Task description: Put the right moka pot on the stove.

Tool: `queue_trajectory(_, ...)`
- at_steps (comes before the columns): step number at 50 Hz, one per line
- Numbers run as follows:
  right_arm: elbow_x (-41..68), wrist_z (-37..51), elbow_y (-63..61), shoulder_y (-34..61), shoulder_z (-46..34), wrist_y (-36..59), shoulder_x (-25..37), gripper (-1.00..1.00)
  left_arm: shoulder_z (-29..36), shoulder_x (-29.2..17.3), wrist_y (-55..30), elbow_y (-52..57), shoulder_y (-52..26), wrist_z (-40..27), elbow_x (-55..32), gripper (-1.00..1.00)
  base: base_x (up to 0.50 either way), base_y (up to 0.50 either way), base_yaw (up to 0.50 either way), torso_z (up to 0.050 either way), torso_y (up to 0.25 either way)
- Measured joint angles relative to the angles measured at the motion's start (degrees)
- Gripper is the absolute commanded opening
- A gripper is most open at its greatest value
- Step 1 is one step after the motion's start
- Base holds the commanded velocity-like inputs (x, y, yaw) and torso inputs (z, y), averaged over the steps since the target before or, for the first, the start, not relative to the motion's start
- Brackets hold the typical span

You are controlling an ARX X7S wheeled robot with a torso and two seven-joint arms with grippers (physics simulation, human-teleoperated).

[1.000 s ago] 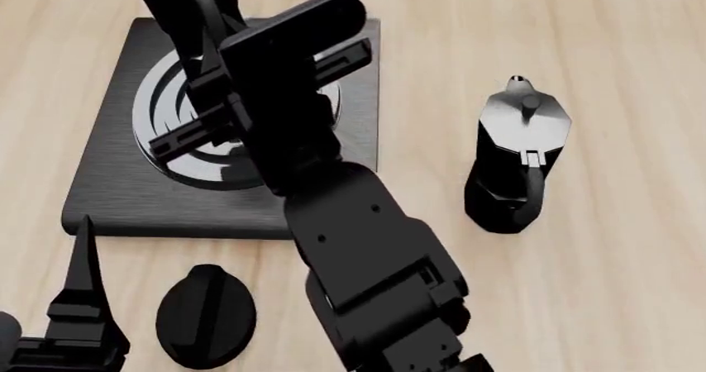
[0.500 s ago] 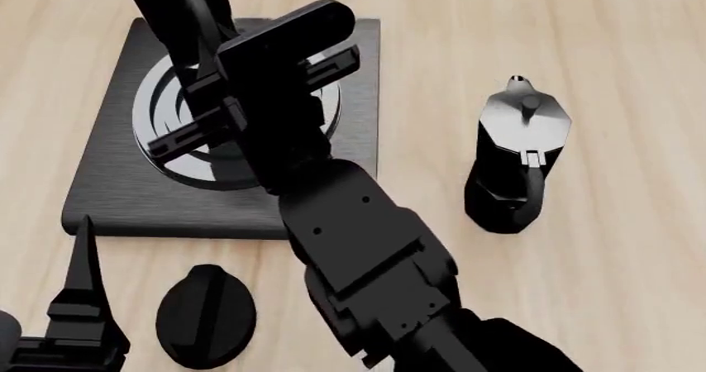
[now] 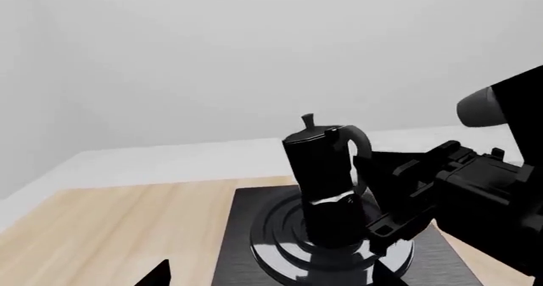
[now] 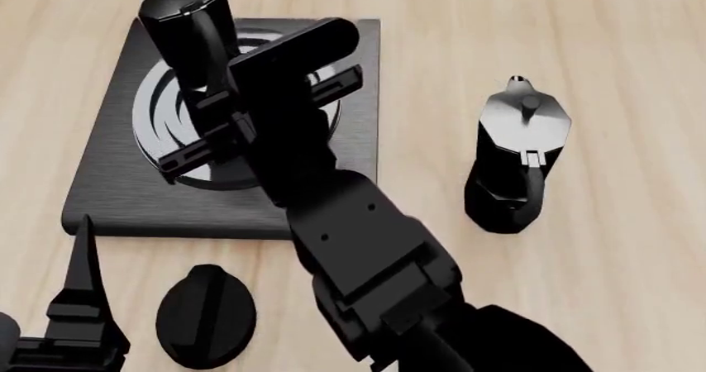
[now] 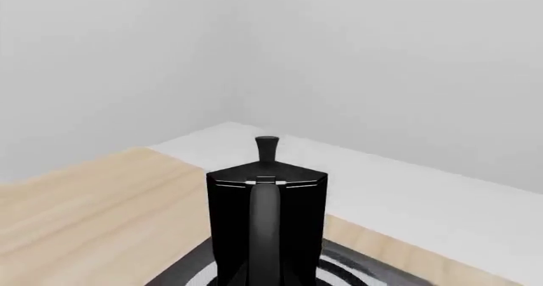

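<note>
a black moka pot [image 4: 190, 26] is seen upright on the grey ringed burner of the stove [image 4: 111, 182], toward the upper left of the head view. the right gripper [image 4: 259, 112] is stretched over the burner just beside that pot; the pot is clamped between its fingers. a second moka pot [image 4: 518, 157], with a shiny grey lid, is set on the wooden desk [image 4: 617, 248] at the right of the frame, well apart from the stove. a round black knob [image 4: 205, 314] is laid at the lower left, near the left gripper [image 4: 79, 306]; whether its fingers are apart cannot be told.
</note>
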Motion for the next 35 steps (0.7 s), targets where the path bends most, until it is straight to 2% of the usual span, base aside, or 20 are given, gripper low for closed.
queue_trajectory(8,1.8,-1.1,0.0,-0.4,-1.0,0.6,0.0,-1.0,0.1,-0.1,0.2,0.0,0.0,-0.1,0.0,1.0,0.0,0.0,0.0,0.0,0.0)
queue_trajectory(33,0.6,-2.7,0.1,-0.1,2.8,3.9,-0.1,-1.0,0.3,-0.2,0.1,-0.3,-0.3,-0.6,-0.1,1.0,0.0,0.0,0.0,0.0,0.0)
queue_trajectory(34,0.6,-2.9,0.1,-0.1,3.0,4.1,-0.1,1.0,0.3,-0.2,0.2,-0.3,-0.3,-0.6,-0.1,1.0,0.0,0.0,0.0,0.0,0.0)
queue_trajectory(35,0.7,-2.9,0.1,-0.1,2.7,4.2,0.0,1.0,0.4,-0.2,0.2,-0.4,-0.3,-0.7,-0.1,1.0,0.0,0.0,0.0,0.0,0.0)
